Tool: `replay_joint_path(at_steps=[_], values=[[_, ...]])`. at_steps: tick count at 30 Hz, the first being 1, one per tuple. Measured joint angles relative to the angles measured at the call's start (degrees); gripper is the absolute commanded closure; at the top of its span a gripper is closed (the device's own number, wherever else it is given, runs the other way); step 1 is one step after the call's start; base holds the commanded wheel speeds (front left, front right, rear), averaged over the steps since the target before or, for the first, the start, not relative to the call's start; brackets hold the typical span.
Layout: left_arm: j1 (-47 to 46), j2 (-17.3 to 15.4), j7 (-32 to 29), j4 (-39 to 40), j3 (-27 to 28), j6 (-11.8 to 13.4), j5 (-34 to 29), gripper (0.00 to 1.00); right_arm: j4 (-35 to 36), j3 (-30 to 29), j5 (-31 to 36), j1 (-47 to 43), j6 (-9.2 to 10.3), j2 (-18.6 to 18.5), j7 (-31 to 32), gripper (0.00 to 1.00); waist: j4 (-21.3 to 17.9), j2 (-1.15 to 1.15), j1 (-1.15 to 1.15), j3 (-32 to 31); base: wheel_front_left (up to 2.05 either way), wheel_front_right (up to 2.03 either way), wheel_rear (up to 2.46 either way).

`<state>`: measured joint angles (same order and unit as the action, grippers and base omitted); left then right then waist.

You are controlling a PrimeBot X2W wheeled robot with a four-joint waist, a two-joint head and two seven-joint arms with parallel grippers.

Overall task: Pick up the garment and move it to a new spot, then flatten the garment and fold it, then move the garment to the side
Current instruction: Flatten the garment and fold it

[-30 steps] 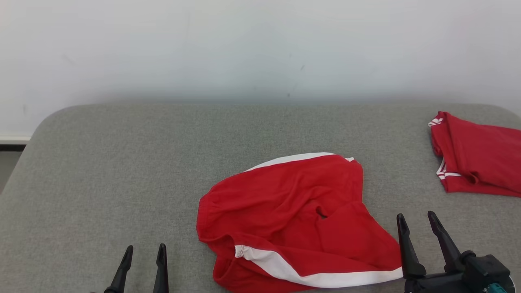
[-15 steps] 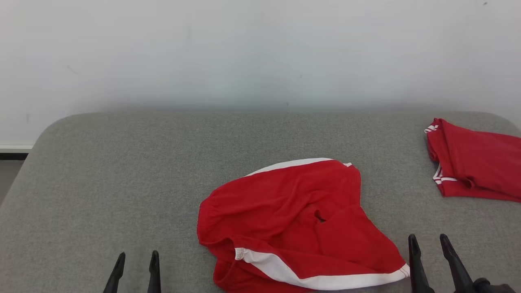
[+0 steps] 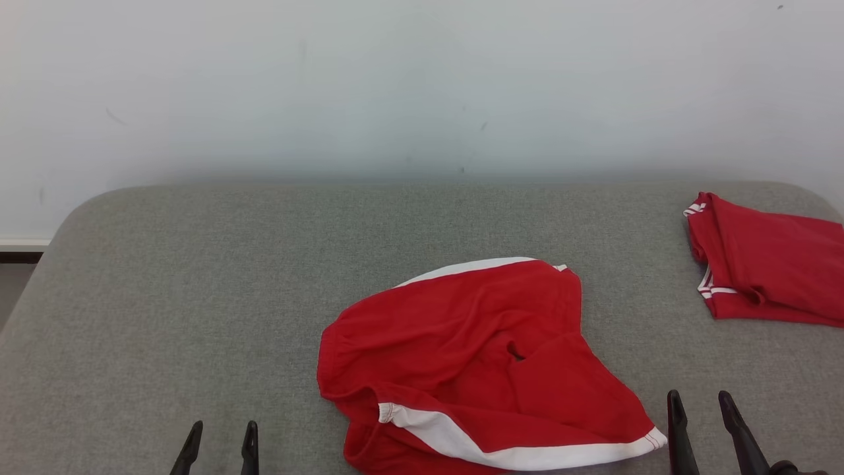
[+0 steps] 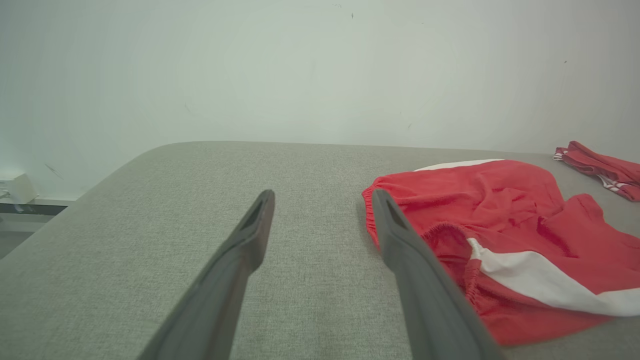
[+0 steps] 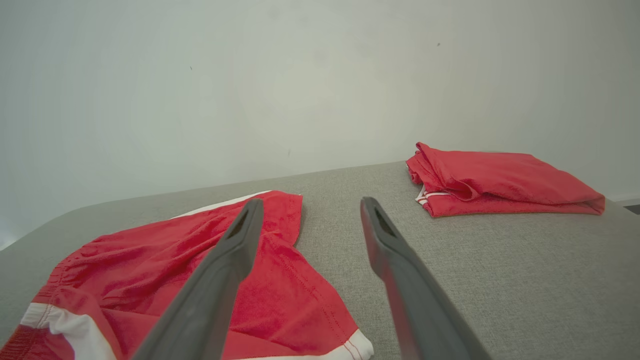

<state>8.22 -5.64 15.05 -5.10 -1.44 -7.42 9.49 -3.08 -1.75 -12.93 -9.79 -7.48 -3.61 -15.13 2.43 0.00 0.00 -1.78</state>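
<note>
Red garment [image 3: 455, 336] crumpled mid grey table [image 3: 198, 297]. L end effector [image 3: 223, 429] & R end effector [image 3: 698, 397]: spread wide, empty.

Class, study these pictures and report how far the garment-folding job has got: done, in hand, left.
Done: a folded red garment lies at the table's right side. In hand: nothing; left gripper and right gripper stand open, neither gripping the crumpled red shorts. Left: flattening, folding and setting those shorts aside.
</note>
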Motion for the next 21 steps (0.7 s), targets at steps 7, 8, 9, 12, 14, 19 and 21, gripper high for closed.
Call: replay_joint_path(at_steps=[7, 8, 9, 12, 14, 19, 21], values=[[-0.9, -0.5, 0.0, -1.6, -3.9, 0.0, 1.0, 0.00, -4.0, -0.2, 0.3, 0.8, 0.00, -1.6, 1.2, 0.00, -0.1, 0.00, 0.00, 0.7, 0.00, 0.00, 0.00], [-1.9, -0.9, 0.0, -2.1, -5.3, -0.1, 1.4, 0.00, -5.1, -0.3, 0.4, 1.5, 0.00, -2.2, 2.1, 0.00, -0.2, 0.00, 0.00, 0.9, 0.00, 0.00, 0.00], [-3.1, -1.5, 0.0, -2.8, -6.8, -0.1, 2.0, 0.00, -5.9, -0.1, 0.4, 2.1, 0.00, -2.8, 2.4, 0.00, -0.2, 0.00, 0.00, 1.1, 0.00, 0.00, 0.00], [-6.6, -3.1, -0.1, -5.5, -11.3, -0.1, 4.0, 0.00, -9.0, 0.4, 0.9, 4.6, 0.00, -4.6, 4.0, 0.00, -0.5, 0.00, 0.00, 2.0, 0.00, 0.00, 0.00], [-9.0, -3.9, -0.1, -7.7, -14.6, -0.1, 5.1, 0.00, -11.5, 1.1, 0.9, 6.5, 0.00, -5.7, 4.7, 0.00, -0.7, 0.00, 0.01, 2.9, 0.00, 0.00, 0.00], [-14.2, -5.3, -0.3, -14.0, -21.8, -0.1, 7.4, 0.00, -18.6, 4.1, 0.7, 10.5, 0.00, -7.2, 6.1, 0.00, -1.5, 0.00, 0.01, 5.1, 0.00, 0.00, 0.00], [-16.1, -5.6, -0.2, -16.4, -23.9, -0.1, 8.3, 0.00, -21.2, 5.3, 0.2, 12.0, 0.00, -7.1, 6.1, 0.00, -1.8, 0.00, 0.01, 6.0, 0.00, 0.00, 0.00]])
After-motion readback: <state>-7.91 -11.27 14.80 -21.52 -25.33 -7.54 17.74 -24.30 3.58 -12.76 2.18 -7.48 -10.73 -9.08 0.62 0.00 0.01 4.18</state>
